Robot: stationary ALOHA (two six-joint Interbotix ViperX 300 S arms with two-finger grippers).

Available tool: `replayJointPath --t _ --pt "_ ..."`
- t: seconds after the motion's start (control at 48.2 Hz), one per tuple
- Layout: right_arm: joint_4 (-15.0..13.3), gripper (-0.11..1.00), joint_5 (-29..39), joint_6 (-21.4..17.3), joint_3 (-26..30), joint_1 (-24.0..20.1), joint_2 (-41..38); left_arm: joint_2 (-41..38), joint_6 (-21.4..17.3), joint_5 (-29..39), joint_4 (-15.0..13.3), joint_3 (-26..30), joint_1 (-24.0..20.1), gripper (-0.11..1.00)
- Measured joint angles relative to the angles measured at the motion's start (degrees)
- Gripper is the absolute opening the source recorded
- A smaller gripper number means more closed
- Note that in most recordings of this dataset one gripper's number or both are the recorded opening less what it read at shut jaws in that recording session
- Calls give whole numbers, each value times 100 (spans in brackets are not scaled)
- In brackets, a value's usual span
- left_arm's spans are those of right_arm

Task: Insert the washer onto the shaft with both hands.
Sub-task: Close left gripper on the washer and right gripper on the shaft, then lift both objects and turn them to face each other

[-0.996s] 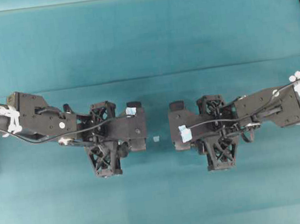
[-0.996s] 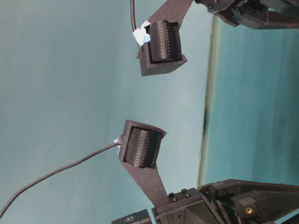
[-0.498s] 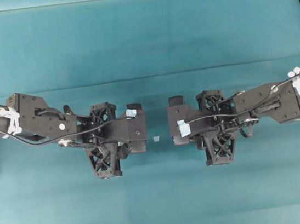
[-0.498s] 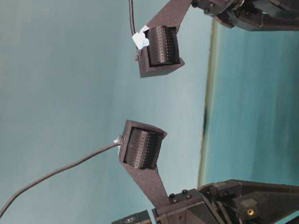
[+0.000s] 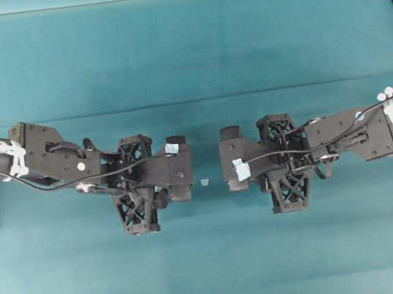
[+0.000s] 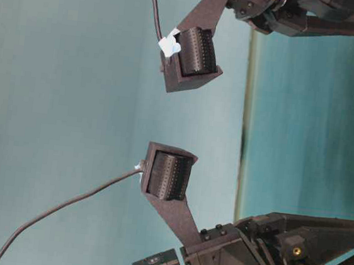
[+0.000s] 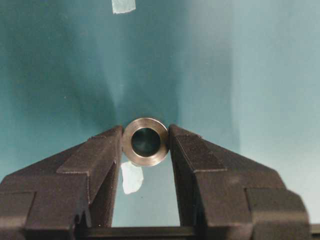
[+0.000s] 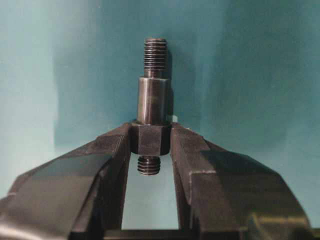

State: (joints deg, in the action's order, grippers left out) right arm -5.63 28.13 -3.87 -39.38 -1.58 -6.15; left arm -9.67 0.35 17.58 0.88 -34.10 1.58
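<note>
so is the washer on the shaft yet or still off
Off. The washer sits pinched in the left gripper, hole empty; the shaft stands bare in the right gripper.

Overhead view: straight down on the teal counter (image 5: 183, 47), wide, both arms reaching in from left and right. Table-level view: low, close, turned on its side, facing the gap between the two arms' tips; same gap at the overhead centre. Left wrist view: very close, looking out along its jaws at the washer (image 7: 145, 141). Right wrist view: likewise close along its jaws, at the shaft (image 8: 151, 102).
</note>
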Motion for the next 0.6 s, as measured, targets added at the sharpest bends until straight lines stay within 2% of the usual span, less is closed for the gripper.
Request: replayJointPath --t 0.311,0.602 --pt "-44 0 -123 0 -149 62 176 220 -79 -114 0 -44 0 36" --pt "-70 0 -940 -97 -650 141 615 861 -114 -1213 9 -703 -97 36"
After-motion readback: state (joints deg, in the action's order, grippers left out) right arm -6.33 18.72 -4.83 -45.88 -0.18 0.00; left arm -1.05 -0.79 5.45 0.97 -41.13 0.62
